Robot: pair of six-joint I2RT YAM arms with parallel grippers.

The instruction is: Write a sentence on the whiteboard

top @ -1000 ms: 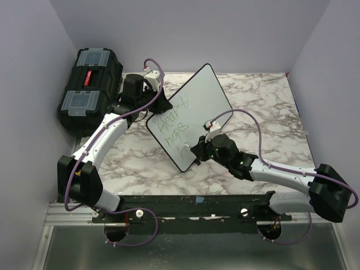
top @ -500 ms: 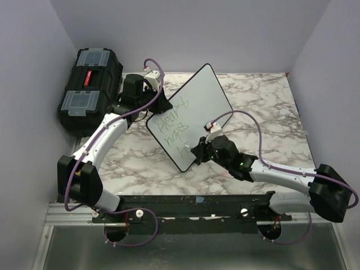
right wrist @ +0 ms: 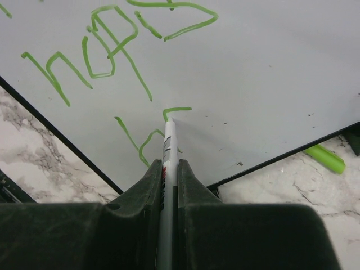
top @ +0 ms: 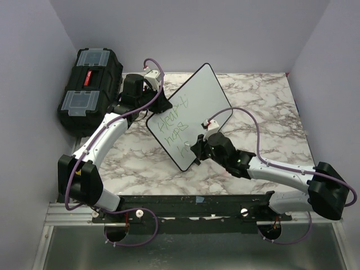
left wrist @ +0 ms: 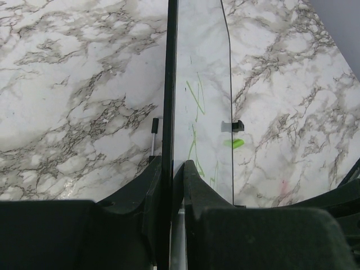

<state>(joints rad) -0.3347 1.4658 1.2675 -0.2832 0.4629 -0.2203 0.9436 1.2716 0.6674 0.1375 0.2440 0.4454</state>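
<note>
The whiteboard (top: 197, 107) stands tilted on the marble table, its left edge clamped in my left gripper (top: 159, 107); the left wrist view shows it edge-on (left wrist: 169, 84) between the shut jaws. The sentence (top: 171, 125) is green handwriting in three lines; the right wrist view shows its letters (right wrist: 107, 50). My right gripper (top: 197, 151) is shut on a white marker (right wrist: 169, 152) whose tip touches the board at the third line's newest green stroke (right wrist: 177, 109). The marker's green cap (right wrist: 325, 159) lies on the table beyond the board's lower edge.
A black toolbox (top: 90, 87) with clear lid compartments sits at the far left on the table. The marble table (top: 264, 107) has purple walls behind and at both sides. The green cap also shows in the left wrist view (left wrist: 234, 143).
My right gripper with the marker has shifted slightly up and left along the board's third line, adding a short green stroke. The left arm and the board have not moved.
</note>
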